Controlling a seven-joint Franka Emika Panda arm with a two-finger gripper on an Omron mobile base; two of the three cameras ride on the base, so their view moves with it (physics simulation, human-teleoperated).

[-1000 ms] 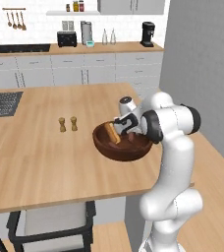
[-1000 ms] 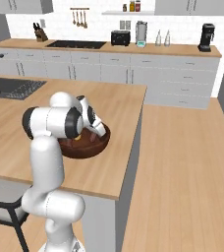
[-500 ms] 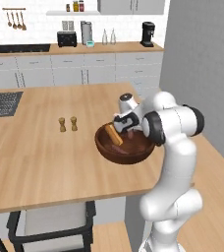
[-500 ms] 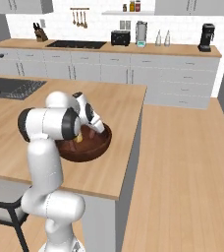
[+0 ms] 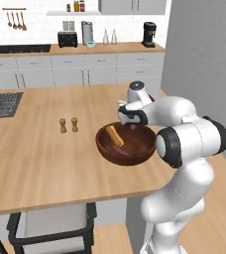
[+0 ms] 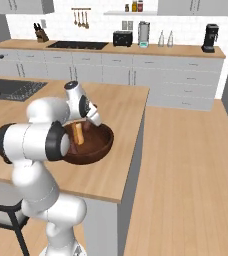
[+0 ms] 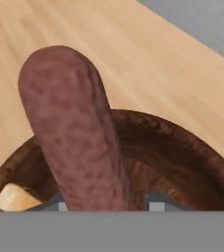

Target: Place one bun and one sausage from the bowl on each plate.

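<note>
The dark reddish-brown bowl [image 5: 104, 147] stands on the wooden island near its right end, also seen from the other side as the bowl [image 6: 97, 151]. A tan bun [image 5: 115, 135] leans against its inner wall. My gripper [image 5: 130, 122] is raised over the bowl's back rim. In the hand view the gripper [image 7: 106, 205] is shut on a reddish-brown sausage [image 7: 74, 133], which sticks up between the finger tips above the bowl [image 7: 182, 152]. A corner of the bun [image 7: 13, 197] shows at lower left. The plates are out of view.
Two small wooden shakers [image 5: 69, 124] stand on the island left of the bowl. A dark sink [image 5: 1, 103] lies at the island's far left. A stool [image 5: 50, 225] sits under the near edge. A grey wall [image 5: 204, 59] rises to the right.
The jaws have lifted the sausage from inside the bowl. The hand has risen and moved back; the bowl and bun have shifted slightly.
</note>
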